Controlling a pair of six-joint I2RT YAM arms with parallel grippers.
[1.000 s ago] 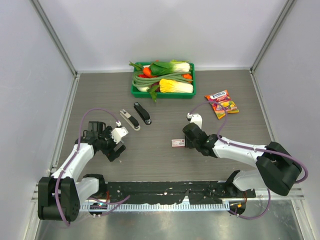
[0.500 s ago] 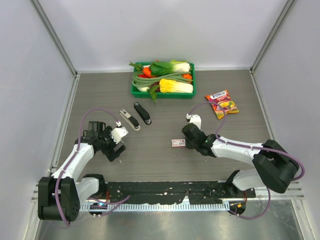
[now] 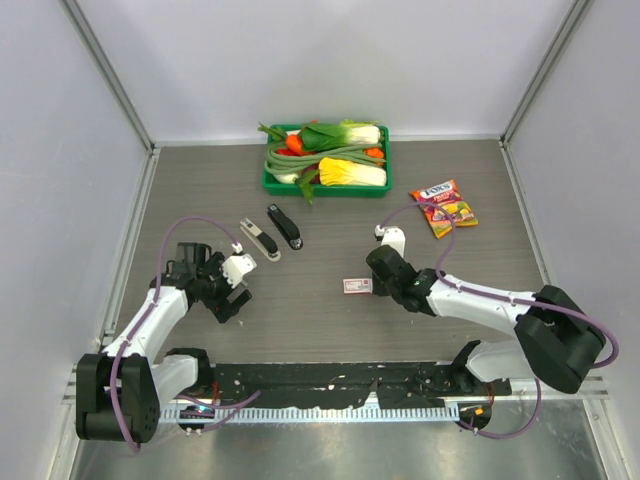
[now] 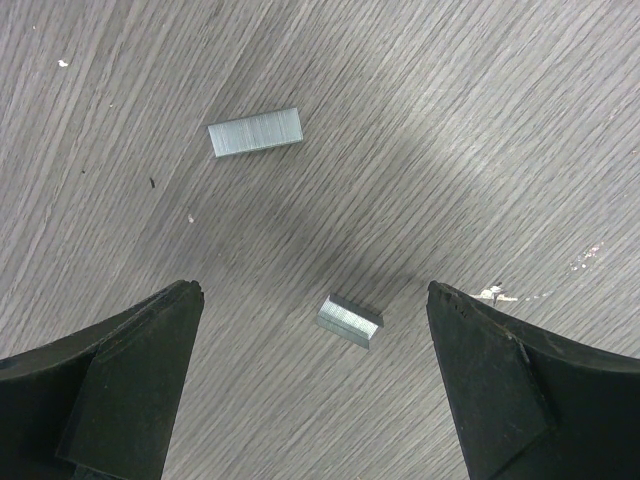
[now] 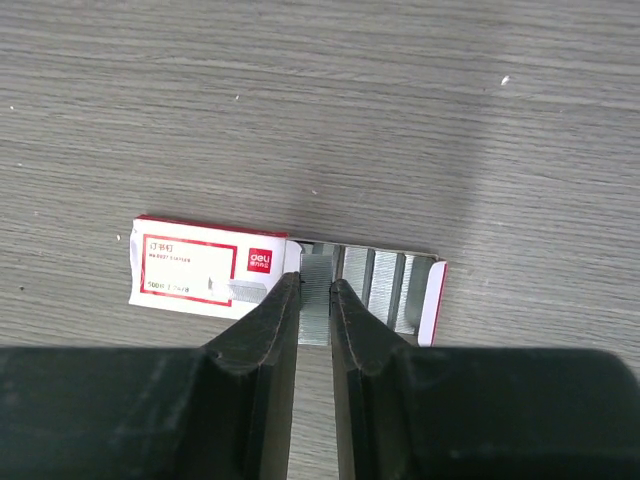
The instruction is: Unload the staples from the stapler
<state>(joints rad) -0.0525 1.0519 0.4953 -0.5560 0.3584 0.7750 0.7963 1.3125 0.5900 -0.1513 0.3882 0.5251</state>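
Stapler [image 3: 259,239]: lying flat on the table [image 3: 330,210], just beside the black stapler [image 3: 284,226], touched by neither arm. Cannot tell from above whether anything is left in its rail.

Staples [image 4: 255,131]: two short grey strips loose on the wood, the lower strip [image 4: 349,320] lying between the wide-open fingers of the left gripper [image 4: 312,292], clear of both pads. Likely to skid or flip on closing, being so thin and flat. Could also be missed if pinched off-centre.

Farther out, right gripper [image 5: 315,281] narrowed onto a boxed strip [image 5: 314,300] in the open pink-and-white staple box [image 5: 195,265], fingers touching its two sides. Probably the bigger hazard: lifting could drag the light box along, snap the strip or spill its neighbours, and would mix fresh staples with unloaded ones.

Easy, too, to reach for the wrong stapler, given how close together.
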